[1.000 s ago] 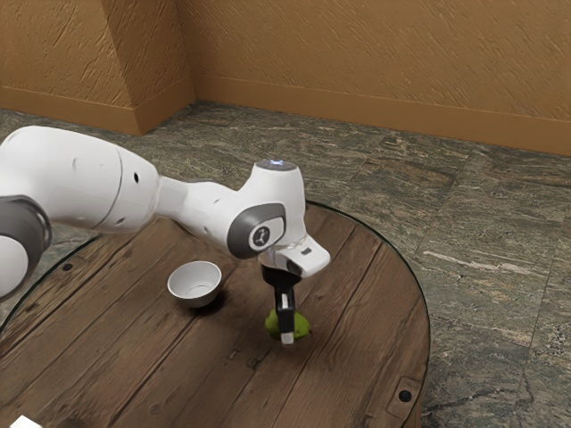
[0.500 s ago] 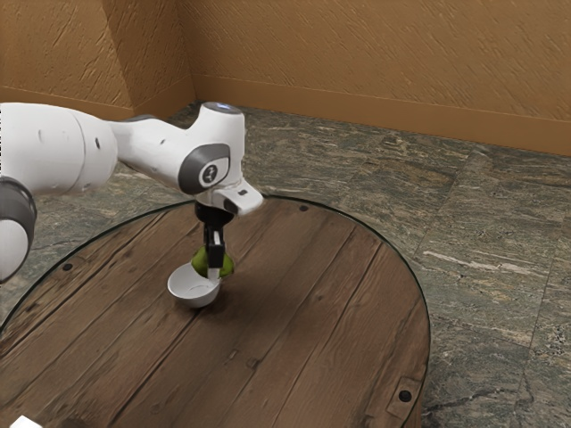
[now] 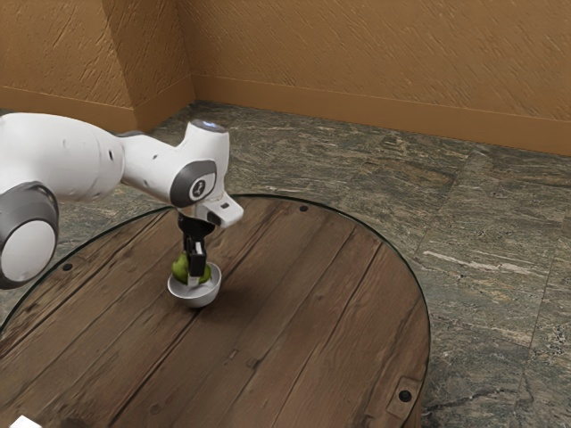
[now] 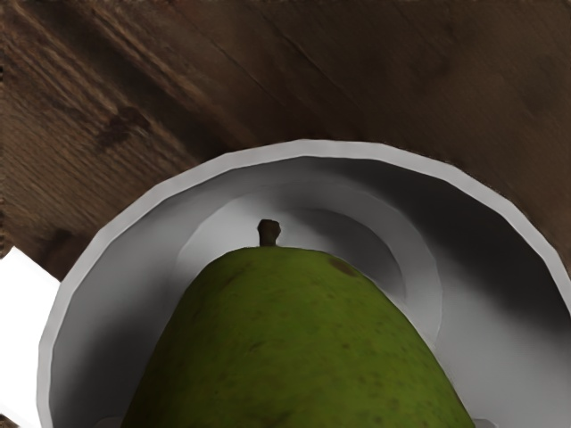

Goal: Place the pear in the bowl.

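My gripper [image 3: 194, 278] points down over the bowl [image 3: 206, 296] in the exterior view, shut on the green pear [image 3: 179, 268]. The pear's lower part is inside the white bowl's rim, its top above it. Seen from the wrist, the pear [image 4: 294, 343] is large at the lower edge, stem outward, with the bowl [image 4: 312, 150] around it and its inner floor showing beyond the stem. Slivers of my gripper [image 4: 295, 423] show on both sides of the pear. Whether the pear touches the bowl's floor is hidden.
The round wooden table [image 3: 294, 330] extends from the bowl toward the exterior view's right. A white object [image 3: 25, 422] lies at the exterior view's lower left corner. In the wrist view a bright white patch [image 4: 22, 330] shows beside the bowl.
From its earlier place on the table, the pear has travelled in my gripper toward the exterior view's left. Since half a second ago it has moved farther over the bowl and down into it.
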Tool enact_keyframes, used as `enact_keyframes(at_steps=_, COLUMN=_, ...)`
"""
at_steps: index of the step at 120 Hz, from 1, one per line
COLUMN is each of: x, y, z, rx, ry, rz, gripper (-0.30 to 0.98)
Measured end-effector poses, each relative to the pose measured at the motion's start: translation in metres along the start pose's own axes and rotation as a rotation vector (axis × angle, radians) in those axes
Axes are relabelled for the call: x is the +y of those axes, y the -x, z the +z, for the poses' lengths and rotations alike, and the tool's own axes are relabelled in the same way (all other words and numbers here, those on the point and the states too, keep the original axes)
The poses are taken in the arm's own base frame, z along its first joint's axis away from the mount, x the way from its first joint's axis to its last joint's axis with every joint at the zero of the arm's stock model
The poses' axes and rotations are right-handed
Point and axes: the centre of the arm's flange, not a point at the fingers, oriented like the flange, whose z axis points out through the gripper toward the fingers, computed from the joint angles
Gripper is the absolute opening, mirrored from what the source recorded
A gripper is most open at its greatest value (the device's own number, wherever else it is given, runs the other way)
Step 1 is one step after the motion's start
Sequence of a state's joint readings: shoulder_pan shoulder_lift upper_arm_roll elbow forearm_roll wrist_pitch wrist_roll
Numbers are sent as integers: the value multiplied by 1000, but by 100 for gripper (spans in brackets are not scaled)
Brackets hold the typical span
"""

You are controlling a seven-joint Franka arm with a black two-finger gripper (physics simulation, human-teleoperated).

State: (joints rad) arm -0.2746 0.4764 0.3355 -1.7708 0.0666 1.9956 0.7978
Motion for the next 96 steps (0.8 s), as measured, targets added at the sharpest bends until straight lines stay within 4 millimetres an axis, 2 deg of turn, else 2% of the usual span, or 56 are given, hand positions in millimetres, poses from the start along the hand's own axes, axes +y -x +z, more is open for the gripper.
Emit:
enact_keyframes(at_steps=11, x=0, y=0, z=-2, rx=8, ry=1, rz=3, gripper=47)
enact_keyframes(at_steps=25, x=0, y=1, z=-4, rx=14, ry=3, rz=8, gripper=56)
enact_keyframes(at_steps=34, x=1, y=5, z=-21, rx=36, ry=-6, rz=9, gripper=60)
enact_keyframes(at_steps=45, x=15, y=12, z=-71, rx=93, ry=-32, rz=25, gripper=63)
enact_keyframes(at_steps=66, x=65, y=36, z=-191, rx=267, ry=-101, rz=37, gripper=66)
enact_keyframes(at_steps=79, x=98, y=49, z=-245, rx=357, ry=-122, rz=-5, gripper=67)
enact_keyframes(at_steps=90, x=118, y=53, z=-299, rx=427, ry=-150, rz=-64, gripper=68)
enact_keyframes(at_steps=96, x=128, y=50, z=-315, rx=447, ry=-152, rz=-91, gripper=68)
